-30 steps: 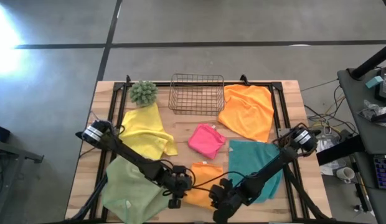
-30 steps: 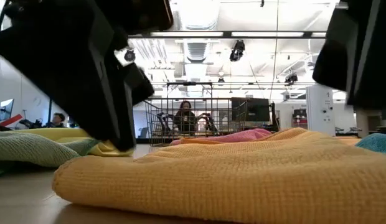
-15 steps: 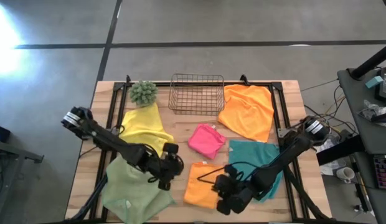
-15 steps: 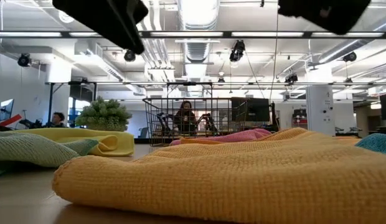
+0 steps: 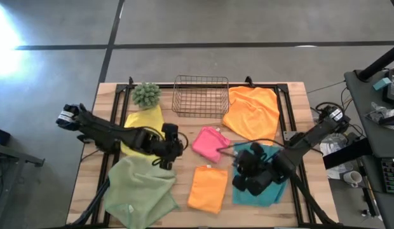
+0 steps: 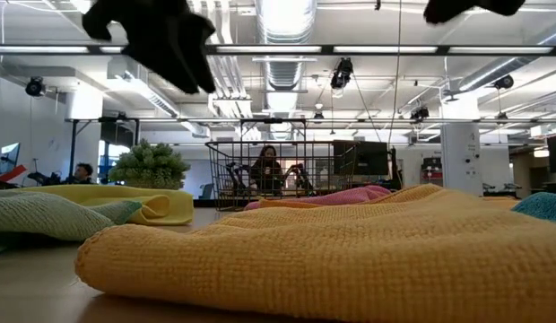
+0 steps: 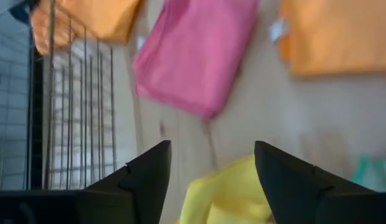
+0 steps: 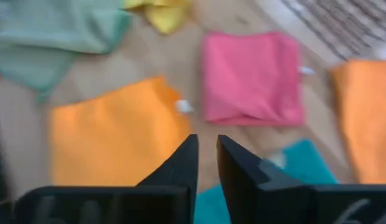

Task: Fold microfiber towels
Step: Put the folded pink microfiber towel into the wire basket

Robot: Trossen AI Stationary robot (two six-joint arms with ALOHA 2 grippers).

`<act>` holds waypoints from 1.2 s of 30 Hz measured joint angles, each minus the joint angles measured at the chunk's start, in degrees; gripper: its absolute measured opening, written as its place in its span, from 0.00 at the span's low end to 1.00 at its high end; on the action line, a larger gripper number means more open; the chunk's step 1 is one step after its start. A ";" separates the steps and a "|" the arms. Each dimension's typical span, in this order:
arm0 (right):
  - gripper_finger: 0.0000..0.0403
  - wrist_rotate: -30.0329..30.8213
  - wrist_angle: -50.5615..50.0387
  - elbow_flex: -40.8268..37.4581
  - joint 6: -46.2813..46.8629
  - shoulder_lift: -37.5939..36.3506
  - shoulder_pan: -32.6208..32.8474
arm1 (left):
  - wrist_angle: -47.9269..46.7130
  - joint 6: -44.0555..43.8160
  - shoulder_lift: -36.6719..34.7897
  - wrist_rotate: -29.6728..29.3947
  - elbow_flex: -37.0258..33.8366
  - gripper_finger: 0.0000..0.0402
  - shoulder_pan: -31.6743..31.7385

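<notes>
A folded orange towel [image 5: 208, 188] lies flat near the table's front edge, filling the foreground of the low view [image 6: 350, 251]. Around it lie a pink towel [image 5: 211, 143], a teal towel [image 5: 273, 187], a sage green towel [image 5: 138, 194], a yellow towel [image 5: 143, 124] and an unfolded orange towel [image 5: 252, 113]. My left gripper [image 5: 175, 147] hovers open over the yellow towel's right edge, pointing at the pink towel [image 7: 193, 56]. My right gripper [image 5: 240, 168] hangs over the teal towel with only a narrow gap between its fingers [image 8: 207, 146] and nothing in it.
A copper wire basket [image 5: 201, 95] and a spiky green ball plant [image 5: 147, 94] stand at the far edge. Bare wood shows between the pink towel and the folded orange one. People sit in the room behind the table [image 6: 264, 166].
Both grippers have risen from the folded orange towel's near corners and drawn back toward the far edge, the left one going left over the yellow towel, the right one going right over the teal towel. The orange towel stays flat and still.
</notes>
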 joint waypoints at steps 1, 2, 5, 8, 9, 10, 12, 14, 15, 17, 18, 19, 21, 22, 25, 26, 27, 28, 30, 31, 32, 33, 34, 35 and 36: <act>0.16 -0.01 -1.58 0.00 1.17 0.01 -0.69 | 0.17 1.33 -0.28 0.80 -1.25 0.54 1.04; 0.19 -0.06 -3.26 -0.01 2.31 0.11 -1.26 | 1.18 2.62 -0.39 1.57 -2.70 0.54 1.86; 0.28 -0.14 -4.89 -0.04 4.14 0.85 -2.98 | 6.99 4.62 -0.51 4.90 -6.73 0.54 3.80; 0.36 -0.50 -4.51 -0.06 2.12 1.87 -3.62 | 14.39 7.14 -0.58 8.28 -10.38 0.54 4.76; 0.38 -0.60 -4.56 -0.10 1.00 2.33 -3.75 | 17.59 8.08 -0.58 8.48 -11.82 0.54 4.85; 0.39 -0.66 -4.74 -0.34 0.40 2.85 -3.76 | 20.23 8.74 -0.53 8.61 -13.12 0.54 4.93; 0.41 -1.13 -4.77 -1.15 -0.88 3.99 -4.04 | 26.65 9.96 -0.07 8.83 -15.26 0.54 5.03; 0.42 -1.59 -3.82 -2.22 -1.63 4.97 -4.28 | 30.44 11.24 0.87 8.88 -16.25 0.54 5.06; 0.42 -1.82 -3.62 -2.99 -1.68 5.36 -4.40 | 31.46 12.35 1.61 9.03 -16.28 0.54 5.06; 0.42 -1.99 -2.37 -4.64 -1.63 6.25 -4.61 | 32.73 14.67 3.39 9.87 -16.34 0.54 5.19; 0.42 -2.06 -1.00 -5.41 -1.69 6.62 -4.80 | 34.09 15.50 4.53 10.63 -16.36 0.54 5.42; 0.42 -2.08 0.51 -6.23 -1.77 6.79 -4.92 | 35.23 15.94 5.76 11.62 -16.17 0.54 5.64; 0.41 -2.05 5.13 -8.09 -3.05 7.04 -5.48 | 36.05 15.94 8.41 13.55 -15.69 0.54 6.29; 0.41 -2.04 8.54 -8.99 -4.25 7.04 -5.71 | 36.08 15.90 9.68 14.08 -15.16 0.54 6.73; 0.40 -2.11 17.97 -12.12 -8.91 7.08 -6.68 | 36.08 15.88 12.29 14.15 -13.59 0.54 8.18; 0.40 -2.15 21.34 -13.03 -10.22 7.08 -7.11 | 36.14 15.88 12.68 14.16 -13.09 0.54 8.68; 0.39 -2.23 24.15 -14.00 -11.48 7.08 -7.60 | 36.40 15.88 13.02 14.14 -12.68 0.54 9.14; 0.39 -2.79 26.48 -15.02 -12.69 7.09 -8.21 | 36.50 15.90 13.20 14.14 -12.35 0.54 9.59; 0.39 -5.27 31.16 -16.79 -15.52 7.35 -9.66 | 36.42 15.92 13.22 14.16 -12.33 0.54 10.30; 0.39 -6.38 32.75 -17.57 -16.56 7.42 -10.34 | 36.48 15.96 13.25 14.18 -12.42 0.54 10.67; 0.39 -6.66 33.42 -18.18 -17.43 7.47 -10.99 | 36.61 16.08 13.51 14.50 -12.48 0.54 11.09; 0.39 -6.64 34.10 -18.50 -18.33 7.69 -11.58 | 36.86 16.31 13.82 15.48 -12.58 0.54 11.52; 0.39 -6.62 35.04 -18.55 -19.37 7.79 -12.24 | 36.68 16.64 14.12 16.75 -12.74 0.54 11.92; 0.39 -6.64 35.42 -18.47 -20.72 7.80 -12.79 | 36.56 17.28 14.68 17.86 -12.84 0.54 12.21; 0.39 -6.65 35.07 -18.35 -22.24 7.80 -13.36 | 37.39 18.06 15.34 18.52 -12.84 0.54 12.45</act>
